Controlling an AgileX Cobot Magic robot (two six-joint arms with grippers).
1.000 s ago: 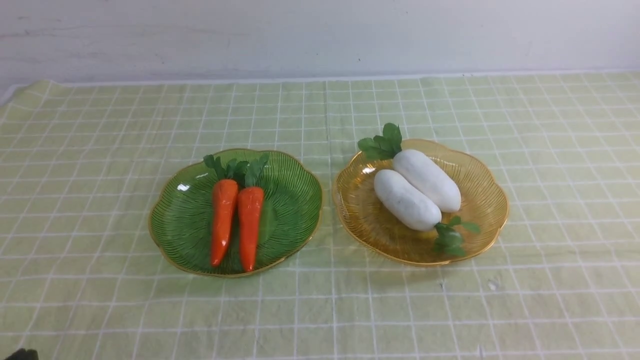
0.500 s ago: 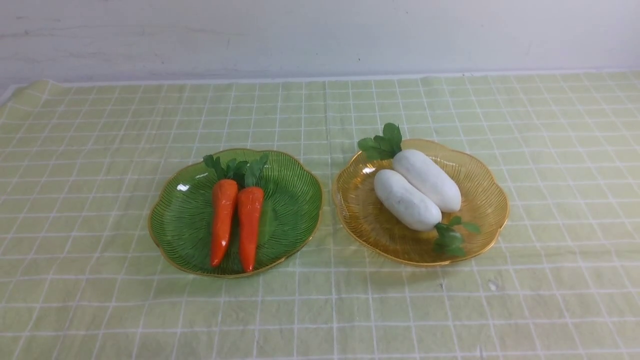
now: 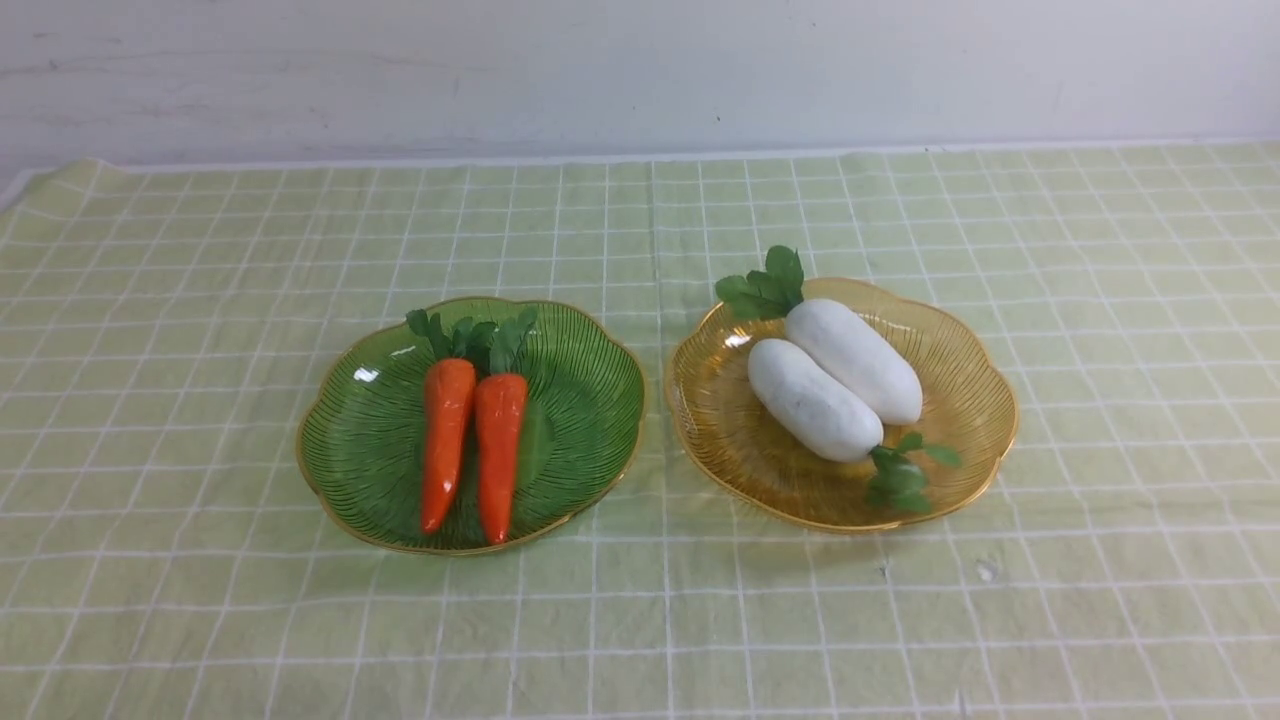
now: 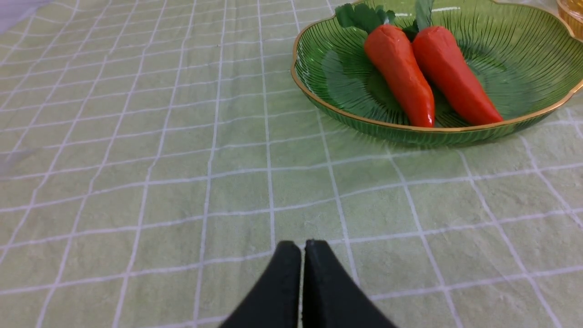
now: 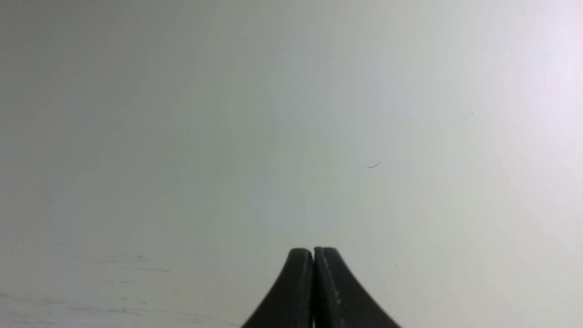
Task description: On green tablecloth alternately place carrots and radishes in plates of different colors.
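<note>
Two orange carrots (image 3: 470, 445) lie side by side in the green plate (image 3: 375, 440) at centre left of the green tablecloth (image 3: 640, 620). Two white radishes (image 3: 835, 375) lie side by side in the amber-yellow plate (image 3: 960, 440) at centre right. Neither gripper shows in the front view. In the left wrist view my left gripper (image 4: 303, 244) is shut and empty, low over the cloth, short of the green plate (image 4: 519, 50) with its carrots (image 4: 423, 75). In the right wrist view my right gripper (image 5: 313, 250) is shut and empty, facing a plain pale wall.
A pale wall (image 3: 640, 70) runs along the table's far edge. The cloth's left corner (image 3: 60, 175) shows at the back left. A sliver of the amber plate (image 4: 571, 11) shows in the left wrist view.
A dark bit of the left arm at the front view's bottom left corner has gone out of view. Plates, carrots and radishes have not moved.
</note>
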